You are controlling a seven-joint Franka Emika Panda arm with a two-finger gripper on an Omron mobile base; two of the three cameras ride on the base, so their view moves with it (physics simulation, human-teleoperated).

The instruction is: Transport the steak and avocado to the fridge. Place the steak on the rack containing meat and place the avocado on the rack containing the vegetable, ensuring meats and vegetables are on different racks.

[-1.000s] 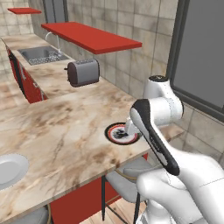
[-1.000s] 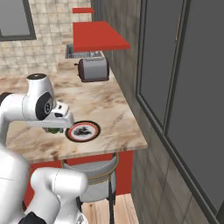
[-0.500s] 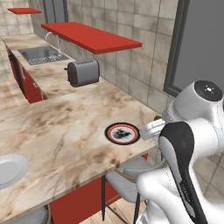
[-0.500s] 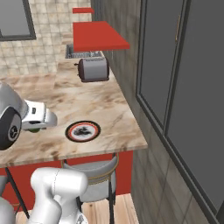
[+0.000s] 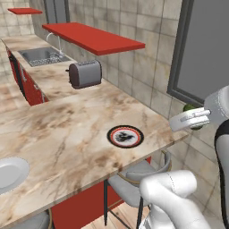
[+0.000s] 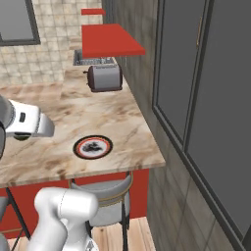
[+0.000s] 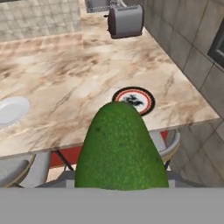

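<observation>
My gripper [image 5: 195, 118] is shut on the avocado [image 7: 120, 148], a dark green rounded fruit that fills the lower middle of the hand view. In the left base view the avocado [image 5: 191, 108] peeks out behind the white hand, beyond the counter's right end and in front of the tiled wall. The hand view looks back down at a red-rimmed plate [image 7: 148, 99] with a small dark shape on it; I cannot tell whether that shape is the steak. The fridge and its racks are out of view.
The marble counter [image 5: 67, 134] carries the red-rimmed plate [image 5: 125, 136], a grey toaster [image 5: 85, 74] and a white plate [image 5: 11, 173] at the near left. A sink [image 5: 41, 55] and red shelf [image 5: 94, 38] lie beyond. Stools [image 6: 105, 193] stand under the counter edge. Dark tall panels [image 6: 206, 98] line the right wall.
The arm has swung away from above the red-rimmed plate, back and up past the counter's near edge, carrying the avocado. The things on the counter have not moved.
</observation>
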